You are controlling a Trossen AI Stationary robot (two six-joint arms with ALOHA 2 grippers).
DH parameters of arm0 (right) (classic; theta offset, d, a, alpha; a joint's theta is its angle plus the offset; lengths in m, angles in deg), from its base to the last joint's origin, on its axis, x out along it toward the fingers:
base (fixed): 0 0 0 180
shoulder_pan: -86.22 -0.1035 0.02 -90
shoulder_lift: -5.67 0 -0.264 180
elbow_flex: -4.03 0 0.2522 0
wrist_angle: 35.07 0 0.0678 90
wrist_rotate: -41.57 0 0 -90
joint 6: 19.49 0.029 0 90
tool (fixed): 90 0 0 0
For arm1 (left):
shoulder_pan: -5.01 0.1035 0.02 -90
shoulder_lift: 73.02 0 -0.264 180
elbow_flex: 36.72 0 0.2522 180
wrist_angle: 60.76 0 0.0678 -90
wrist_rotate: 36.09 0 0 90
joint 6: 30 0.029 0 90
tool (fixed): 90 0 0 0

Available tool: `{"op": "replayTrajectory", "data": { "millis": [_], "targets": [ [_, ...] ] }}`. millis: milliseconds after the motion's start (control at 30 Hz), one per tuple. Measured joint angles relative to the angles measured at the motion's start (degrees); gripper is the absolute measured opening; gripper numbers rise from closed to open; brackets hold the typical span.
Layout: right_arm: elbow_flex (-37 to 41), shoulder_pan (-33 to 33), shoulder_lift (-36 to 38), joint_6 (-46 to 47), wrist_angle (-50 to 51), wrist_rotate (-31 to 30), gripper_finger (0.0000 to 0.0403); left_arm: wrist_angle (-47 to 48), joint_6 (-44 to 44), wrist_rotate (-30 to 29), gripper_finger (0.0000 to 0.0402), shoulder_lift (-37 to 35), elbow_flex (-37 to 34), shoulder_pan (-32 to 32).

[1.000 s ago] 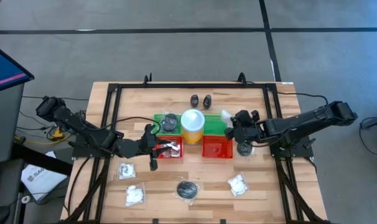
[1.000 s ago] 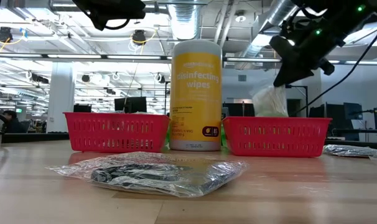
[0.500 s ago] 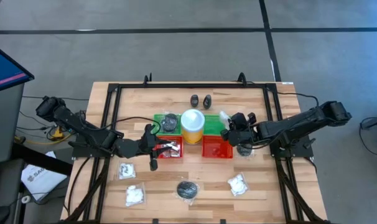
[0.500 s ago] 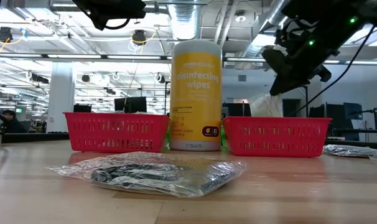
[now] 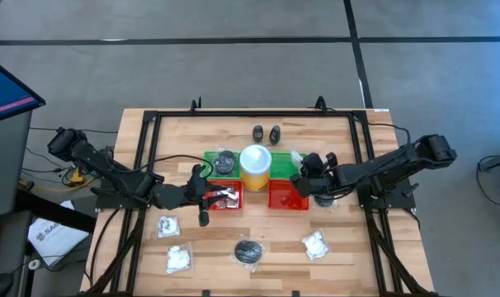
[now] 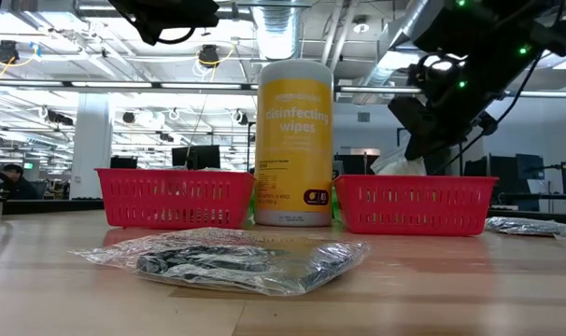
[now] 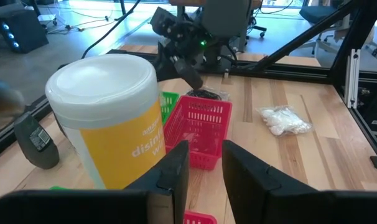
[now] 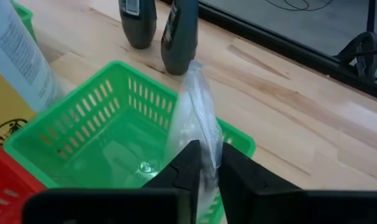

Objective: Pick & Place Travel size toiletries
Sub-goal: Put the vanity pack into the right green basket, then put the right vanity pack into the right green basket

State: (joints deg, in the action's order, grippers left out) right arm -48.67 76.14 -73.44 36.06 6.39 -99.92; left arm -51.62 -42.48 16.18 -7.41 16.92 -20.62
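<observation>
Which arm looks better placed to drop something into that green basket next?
The right. Its claw is shut on a clear-wrapped packet hanging directly above the green basket. The left claw holds nothing and sits over the red basket.

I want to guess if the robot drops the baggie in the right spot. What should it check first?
1. Right claw grips the clear-wrapped packet: ok, pinched between its fingers.
2. Packet is over the green tray: ok, it hangs above the tray's right side in the right wrist view.
3. Room in the tray: ok, its floor shows bare below the packet.
4. Two black bottles out of the way: ok, they stand on the table beyond the tray's far rim.
5. Left claw clear of the drop: ok, it waits at the left red tray, across the disinfecting wipes canister.
6. Packet's height above the tray: cannot tell.
</observation>
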Motion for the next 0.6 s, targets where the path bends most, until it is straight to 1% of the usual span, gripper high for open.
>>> {"op": "replayTrajectory", "data": {
  "millis": [233, 467, 600],
  "targets": [
    [0.0, 0.0, -0.8, 0.2, -0.1, 0.6, 0.0095, 0.0, 0.0, 0.0, 0.0088, 0.0, 0.0, 0.0],
    [0.0, 0.0, 0.8, 0.0, 0.4, 0.6, 0.0157, -0.2, 0.0, 0.0, 0.0088, 0.0, 0.0, 0.0],
    [-0.1, 0.0, 1.3, -2.3, 0.6, 0.3, 0.0183, -0.2, 0.0, 0.0, 0.0088, 0.0, 0.0, 0.0]
  ]
}}
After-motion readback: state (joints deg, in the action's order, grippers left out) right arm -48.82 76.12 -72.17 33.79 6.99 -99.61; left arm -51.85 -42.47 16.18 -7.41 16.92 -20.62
